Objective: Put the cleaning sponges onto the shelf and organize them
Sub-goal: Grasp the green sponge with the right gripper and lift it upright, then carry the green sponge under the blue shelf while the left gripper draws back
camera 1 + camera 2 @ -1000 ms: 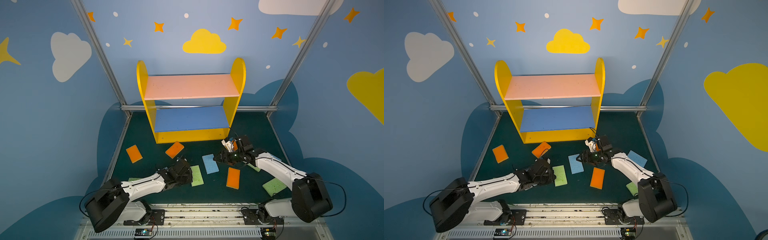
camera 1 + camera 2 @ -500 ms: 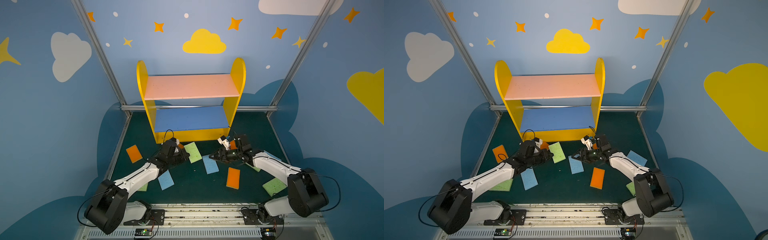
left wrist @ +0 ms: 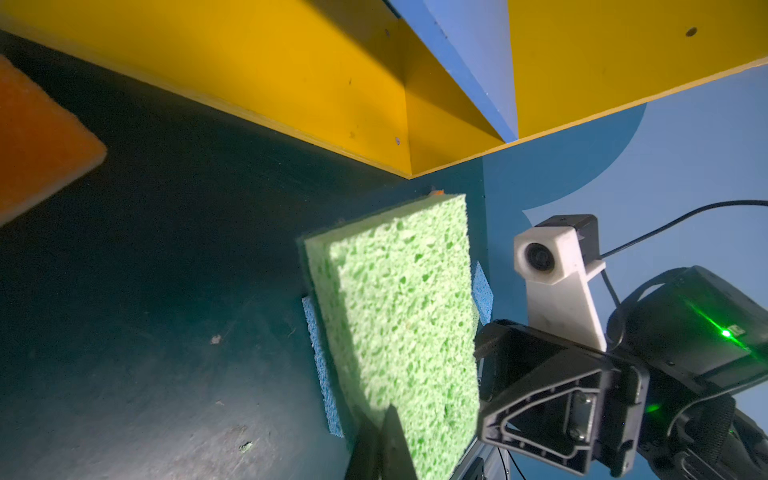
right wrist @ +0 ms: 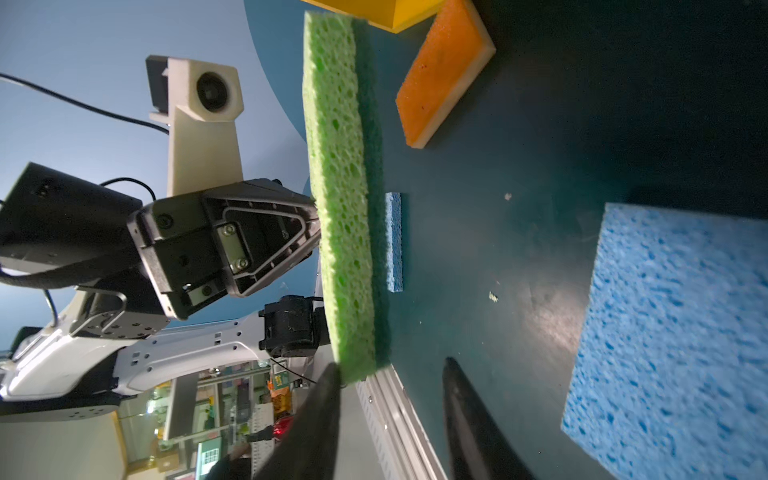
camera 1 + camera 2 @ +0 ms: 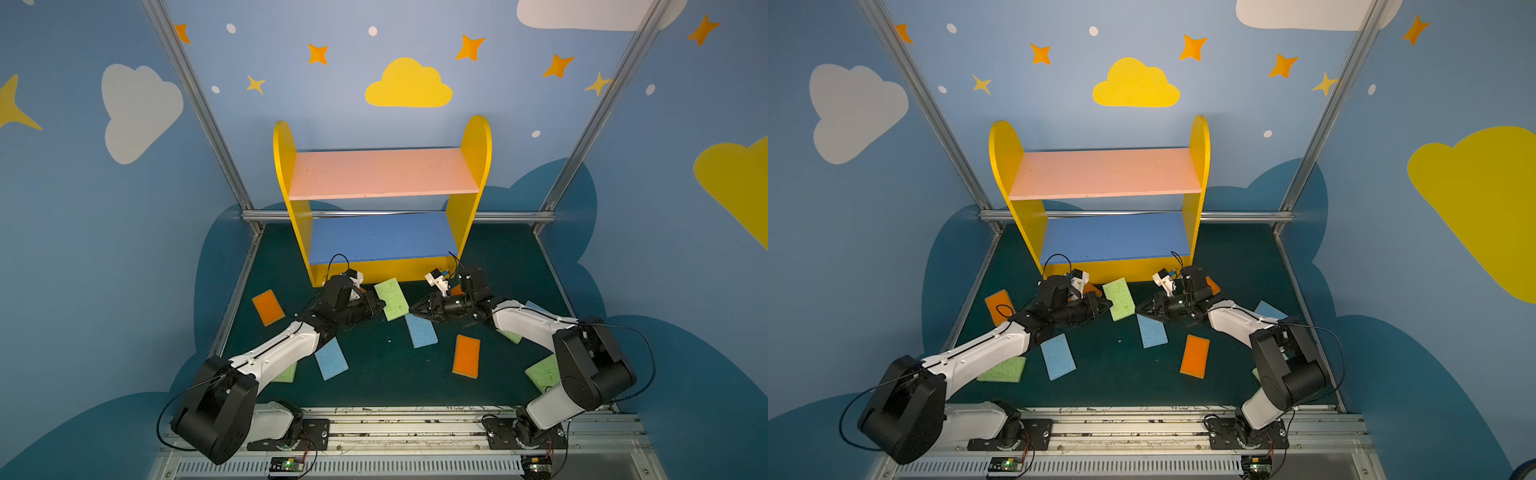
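We see the shelf (image 5: 382, 172) upright at the back, with yellow round-topped sides and a pink board above a blue one. In front of it a green sponge (image 5: 390, 299) is lifted and tilted, pinched at one edge by the left gripper (image 5: 379, 306). Flat on the floor (image 5: 374, 386) lie a blue sponge (image 5: 420, 330), a second blue sponge (image 5: 331, 358), an orange sponge (image 5: 268, 307), a second orange sponge (image 5: 466, 356) and a second green sponge (image 5: 542, 372).

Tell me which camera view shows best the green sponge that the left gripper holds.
The left wrist view: the green sponge fills its middle, broad porous face toward the camera. The right wrist view shows it mostly edge-on. Both top views show it small, in the left gripper, before the shelf.
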`<action>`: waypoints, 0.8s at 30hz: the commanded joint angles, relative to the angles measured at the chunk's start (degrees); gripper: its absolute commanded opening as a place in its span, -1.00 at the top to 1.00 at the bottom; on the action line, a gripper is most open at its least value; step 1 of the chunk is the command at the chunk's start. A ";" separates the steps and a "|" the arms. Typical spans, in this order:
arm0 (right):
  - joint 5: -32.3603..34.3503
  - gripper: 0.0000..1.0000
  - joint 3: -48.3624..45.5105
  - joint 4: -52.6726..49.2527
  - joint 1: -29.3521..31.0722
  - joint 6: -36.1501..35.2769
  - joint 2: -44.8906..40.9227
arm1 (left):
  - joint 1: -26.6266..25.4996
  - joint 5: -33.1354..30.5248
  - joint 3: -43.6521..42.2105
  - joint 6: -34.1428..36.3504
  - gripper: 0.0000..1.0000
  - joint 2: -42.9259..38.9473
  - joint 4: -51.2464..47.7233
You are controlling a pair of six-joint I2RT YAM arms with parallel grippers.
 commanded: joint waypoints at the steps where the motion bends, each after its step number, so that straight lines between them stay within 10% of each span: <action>1: -2.38 0.46 2.66 5.29 1.08 2.48 1.95 | 0.61 1.26 1.49 -0.05 0.94 -0.97 0.23; 12: -4.35 0.82 3.56 11.85 1.53 6.94 6.36 | 2.58 2.16 -0.52 -0.41 0.87 -1.86 1.60; 16: -4.33 0.93 3.37 17.24 1.53 10.03 8.82 | 3.51 1.20 -1.29 0.53 -0.92 -3.21 -0.24; 24: -4.20 1.00 4.83 31.10 1.93 18.59 17.91 | 3.77 -11.63 -8.48 4.62 -0.99 -17.04 -10.37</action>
